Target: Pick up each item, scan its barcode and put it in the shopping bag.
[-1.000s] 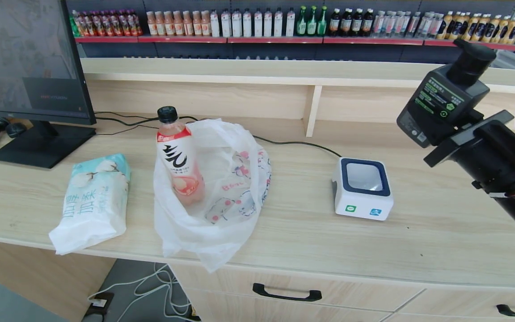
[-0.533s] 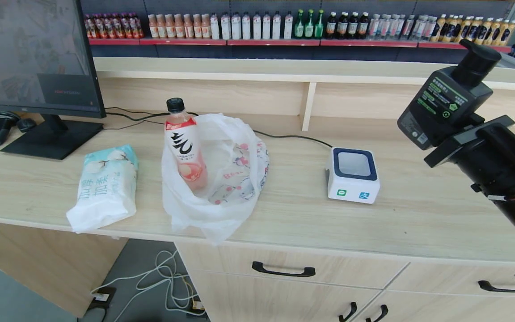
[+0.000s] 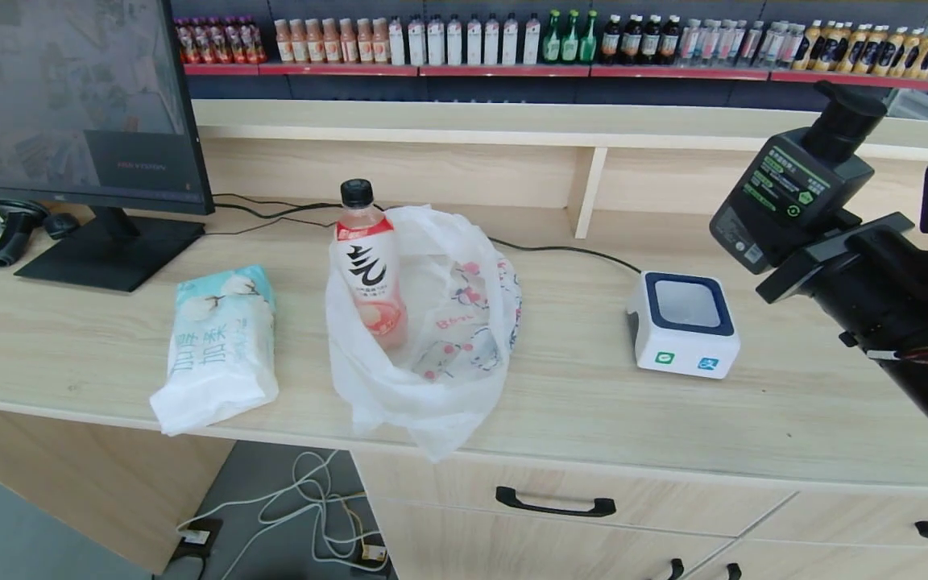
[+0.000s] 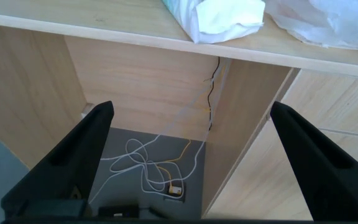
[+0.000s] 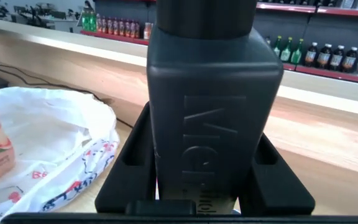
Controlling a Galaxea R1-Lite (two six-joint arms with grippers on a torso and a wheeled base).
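My right gripper is shut on a black pump bottle, held tilted in the air right of and above the white barcode scanner. In the right wrist view the black bottle sits clamped between both fingers of the gripper. The white shopping bag stands open at the counter's middle with a pink drink bottle upright inside. A tissue pack lies left of the bag. My left gripper is held open in front of the counter.
A monitor on its stand and a black handheld scanner occupy the counter's back left. A cable runs behind the bag to the scanner. Drawers lie below the counter. Cables lie on the floor.
The head camera has shifted, so the whole picture slid sideways. The right gripper has moved the black bottle sideways, toward the white scanner. Nothing on the counter has moved.
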